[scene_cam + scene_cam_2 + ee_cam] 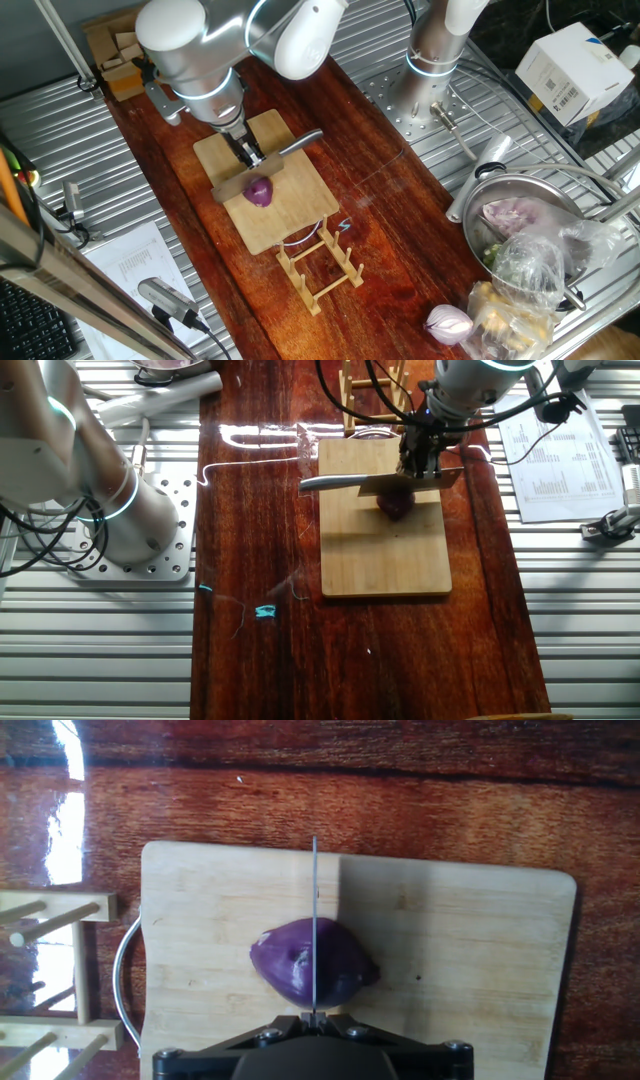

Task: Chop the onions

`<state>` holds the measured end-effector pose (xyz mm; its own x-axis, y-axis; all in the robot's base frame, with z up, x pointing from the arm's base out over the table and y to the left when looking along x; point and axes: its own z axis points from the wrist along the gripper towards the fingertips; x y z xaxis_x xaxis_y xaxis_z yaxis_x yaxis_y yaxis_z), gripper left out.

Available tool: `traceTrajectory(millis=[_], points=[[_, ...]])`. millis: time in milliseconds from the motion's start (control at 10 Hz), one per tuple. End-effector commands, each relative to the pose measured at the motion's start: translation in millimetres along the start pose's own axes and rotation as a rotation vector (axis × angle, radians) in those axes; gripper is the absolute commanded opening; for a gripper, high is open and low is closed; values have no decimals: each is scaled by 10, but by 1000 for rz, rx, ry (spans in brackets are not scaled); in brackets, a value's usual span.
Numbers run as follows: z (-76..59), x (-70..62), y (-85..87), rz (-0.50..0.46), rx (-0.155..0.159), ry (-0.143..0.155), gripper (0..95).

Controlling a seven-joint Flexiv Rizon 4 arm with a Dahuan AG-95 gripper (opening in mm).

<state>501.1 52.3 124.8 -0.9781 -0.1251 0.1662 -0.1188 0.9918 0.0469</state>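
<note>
- Where the wooden cutting board lies on the dark red-brown table, the small purple onion sits near the board's middle, whole as far as can be seen.
- The gripper comes down from above and is clamped on the knife, holding it by the back of the blade.
- In the hand view the knife shows edge-on as a thin line running over the middle of the onion; whether the edge has entered the skin cannot be told.
- In the other fixed view the gripper holds the blade level above the onion, with the knife's metal handle pointing left, out over the edge of the board.
- A wooden peg rack stands just beside the near end of the board.
- Far to the right, near the table's corner, a larger pale pink onion lies beside a metal bowl holding plastic bags.
</note>
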Motion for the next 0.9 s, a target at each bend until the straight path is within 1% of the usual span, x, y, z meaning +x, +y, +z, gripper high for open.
traceTrajectory(millis=[100, 500, 700, 900], points=[[181, 1, -5, 1, 1, 1, 0], [25, 88, -9, 4, -4, 4, 0], [-11, 101, -2, 8, -6, 6, 0], [-12, 102, -2, 8, -7, 5, 0]])
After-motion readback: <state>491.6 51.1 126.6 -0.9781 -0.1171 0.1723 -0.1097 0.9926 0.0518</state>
